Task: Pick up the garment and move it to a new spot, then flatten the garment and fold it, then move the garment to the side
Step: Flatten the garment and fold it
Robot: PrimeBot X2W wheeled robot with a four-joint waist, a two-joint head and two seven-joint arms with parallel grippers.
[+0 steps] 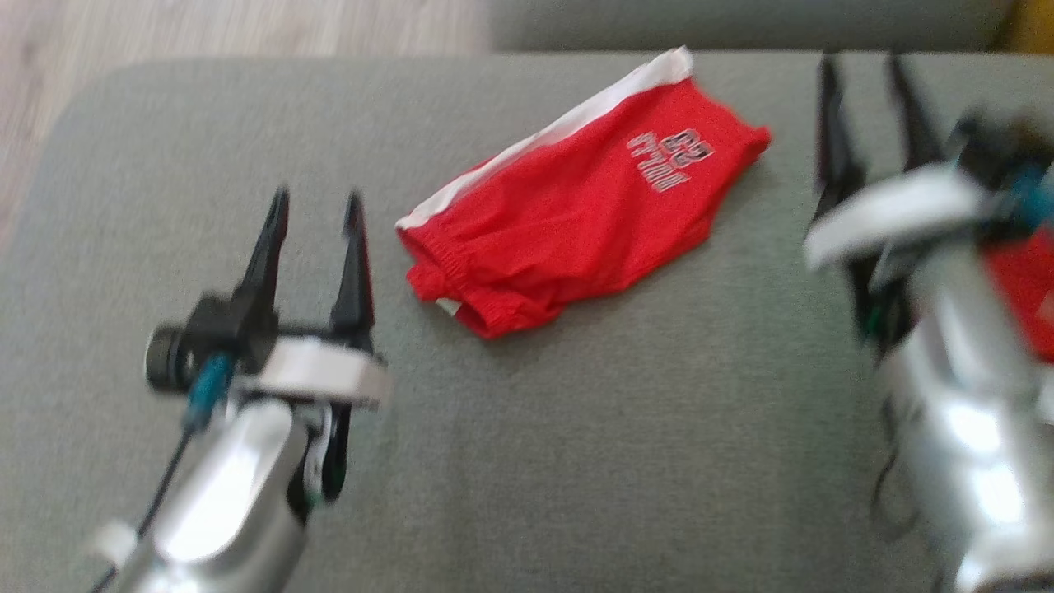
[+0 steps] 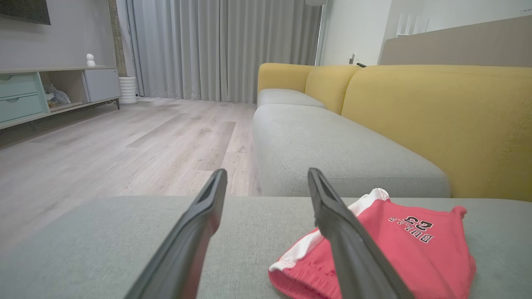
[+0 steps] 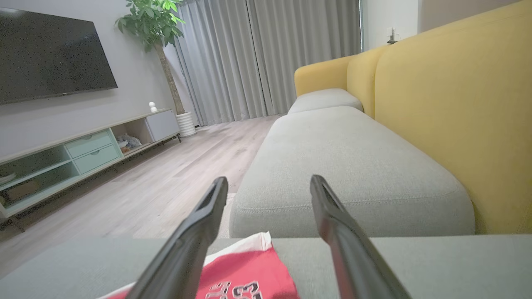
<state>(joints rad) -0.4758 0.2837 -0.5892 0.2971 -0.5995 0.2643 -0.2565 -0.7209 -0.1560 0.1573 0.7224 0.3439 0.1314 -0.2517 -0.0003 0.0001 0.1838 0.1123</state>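
The garment [image 1: 576, 202] is a pair of red shorts with a white side stripe and a printed number. It lies folded on the grey sofa seat [image 1: 576, 428], toward the back. My left gripper [image 1: 317, 206] hovers open to the left of the garment, nothing between its fingers. My right gripper [image 1: 865, 70], blurred, stands open to the right of it, also empty. In the left wrist view the garment [image 2: 399, 245] lies right of my open left gripper [image 2: 266, 176]. In the right wrist view the garment [image 3: 245, 272] sits low between the fingers of my right gripper [image 3: 268, 182].
A yellow backrest [image 2: 436, 120] runs along the sofa's far side. A second grey seat cushion [image 3: 345, 166] continues beyond this one. Wooden floor [image 2: 116, 145] lies off the seat's edge, with a TV console [image 3: 83, 149] and curtains beyond. A red patch [image 1: 1025, 288] shows behind my right forearm.
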